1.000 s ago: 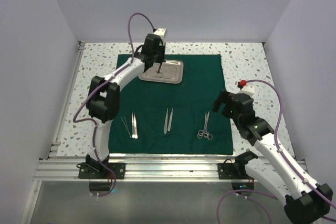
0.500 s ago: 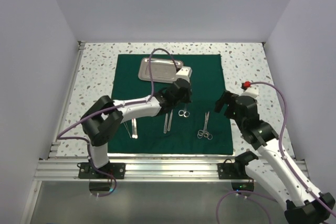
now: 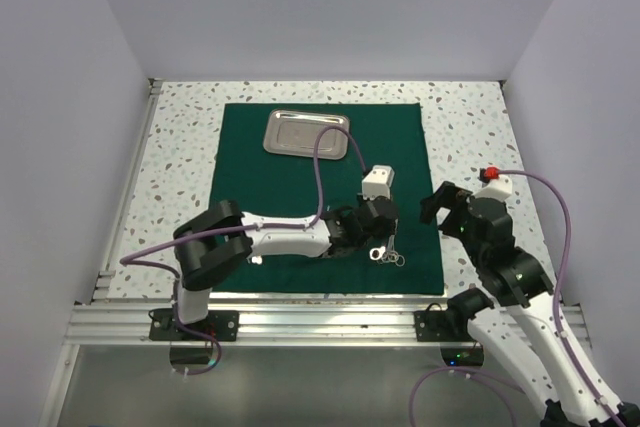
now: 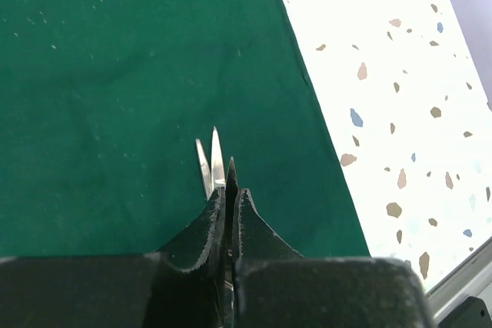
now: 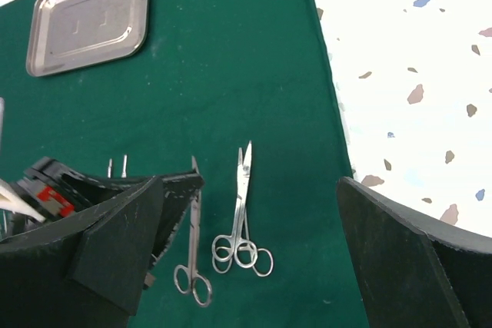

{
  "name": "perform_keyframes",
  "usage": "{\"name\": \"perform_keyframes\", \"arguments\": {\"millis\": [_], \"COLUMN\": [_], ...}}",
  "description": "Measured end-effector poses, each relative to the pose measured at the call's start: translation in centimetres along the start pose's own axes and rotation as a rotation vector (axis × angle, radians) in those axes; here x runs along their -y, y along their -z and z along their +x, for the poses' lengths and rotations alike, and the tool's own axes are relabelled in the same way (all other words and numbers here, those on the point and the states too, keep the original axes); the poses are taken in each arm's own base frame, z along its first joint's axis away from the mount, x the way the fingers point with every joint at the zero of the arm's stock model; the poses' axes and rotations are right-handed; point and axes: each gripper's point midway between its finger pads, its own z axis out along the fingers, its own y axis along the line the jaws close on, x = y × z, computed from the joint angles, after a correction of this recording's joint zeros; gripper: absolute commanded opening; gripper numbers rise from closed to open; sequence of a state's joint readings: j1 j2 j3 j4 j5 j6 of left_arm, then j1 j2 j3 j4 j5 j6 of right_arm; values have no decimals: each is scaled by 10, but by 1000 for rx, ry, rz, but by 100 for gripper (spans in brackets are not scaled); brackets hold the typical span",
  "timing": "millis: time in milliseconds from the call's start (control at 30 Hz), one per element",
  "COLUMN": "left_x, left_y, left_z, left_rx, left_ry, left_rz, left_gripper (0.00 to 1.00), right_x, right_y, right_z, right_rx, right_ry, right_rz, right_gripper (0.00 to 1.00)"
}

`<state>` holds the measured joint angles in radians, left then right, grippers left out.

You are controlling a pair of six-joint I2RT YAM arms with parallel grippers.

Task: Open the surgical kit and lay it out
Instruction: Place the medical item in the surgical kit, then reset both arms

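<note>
Green cloth (image 3: 270,187) lies spread flat on the speckled table (image 3: 470,127). The steel tray (image 3: 307,134) sits on the cloth at its 12 o'clock edge, with nothing in it. The left arm reaches low across the cloth toward its 4 o'clock corner. The left gripper (image 3: 375,240) is low over the cloth, and the left wrist view shows its fingers (image 4: 201,228) clenched close together. A thin dark blade tip stands up in the narrow gap between them. The right wrist view shows the scissors (image 5: 194,224) passing along a black finger of that gripper, with the point at 12 o'clock and the finger rings at 6 o'clock, low over the cloth. The left gripper therefore reads as grasping the scissors by the blades, near the point. Two more pairs of scissors (image 5: 243,205) lie free, overlapping, on the cloth just beside the first, at its 3 o'clock. Their blades are slightly parted and point to 12 o'clock, and their rings lie near the cloth's 6 o'clock edge. Two thin silver tips of the tweezers (image 5: 123,163) show at 9 o'clock of the held scissors; the rest is hidden behind the arms. The right gripper (image 3: 445,209) hangs above the cloth's 3 o'clock edge, well apart from the tray. Its fingers (image 5: 100,243) are spread wide and released, with nothing held.
</note>
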<state>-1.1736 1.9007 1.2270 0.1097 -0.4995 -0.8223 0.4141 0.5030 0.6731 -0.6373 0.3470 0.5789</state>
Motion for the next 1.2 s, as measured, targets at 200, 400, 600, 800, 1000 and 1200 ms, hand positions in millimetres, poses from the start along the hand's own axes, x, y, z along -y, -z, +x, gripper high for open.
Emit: {"name": "perform_keyframes", "arguments": {"millis": [200, 400, 600, 800, 1000, 1200], "left_x": [1, 0, 4, -11, -47, -99], "left_y": [-3, -22, -25, 22, 103, 142], "left_z": [17, 31, 20, -39, -121, -140], "left_rx": [-6, -18, 14, 146, 384, 460], "left_ry": [-2, -29, -67, -161, -200, -281], "left_rz": [-15, -35, -40, -78, -158, -282], "left_gripper": [26, 49, 49, 47, 48, 51], "right_x": [3, 3, -1, -24, -61, -93], "right_y": [8, 8, 8, 22, 35, 42], "right_z": [0, 1, 2, -16, -40, -47], "right_rx": [8, 1, -4, 70, 156, 181], "right_ry": [-16, -17, -19, -42, -41, -23], "right_rz": [-7, -3, -24, -172, -364, -540], "right_gripper": [98, 98, 98, 98, 98, 98]}}
